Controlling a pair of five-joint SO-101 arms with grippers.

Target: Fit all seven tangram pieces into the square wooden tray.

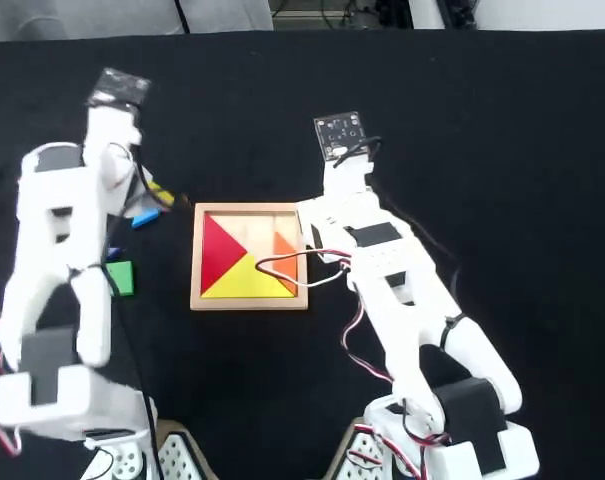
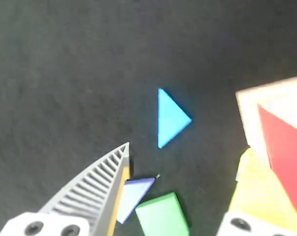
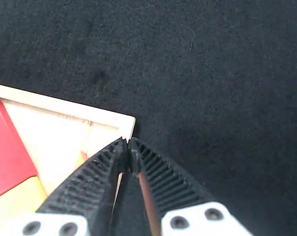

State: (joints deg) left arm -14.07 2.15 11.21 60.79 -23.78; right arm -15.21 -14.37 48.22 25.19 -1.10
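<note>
Tangram pieces are split between tray and cloth (image 1: 482, 150). The square wooden tray (image 1: 195, 260) at mid-table holds a red triangle (image 1: 220, 255), a yellow triangle (image 1: 247, 280) and an orange piece (image 1: 285, 250), with bare wood showing along its far side. My left gripper (image 1: 137, 195) hangs over the loose ones beside the tray, spread wide and empty. The blue triangle (image 2: 171, 119) lies just ahead of its ribbed finger (image 2: 101, 179), and a green piece (image 2: 160, 216) and a pale purple piece (image 2: 133, 196) sit nearer in. My right gripper (image 3: 126, 146) is pinched closed over the tray's corner rim (I can make out nothing between the tips). I judge the fourth piece is next: I'd lower the left jaws astride the blue triangle and grip its edges squarely, while my right arm clears the tray.
</note>
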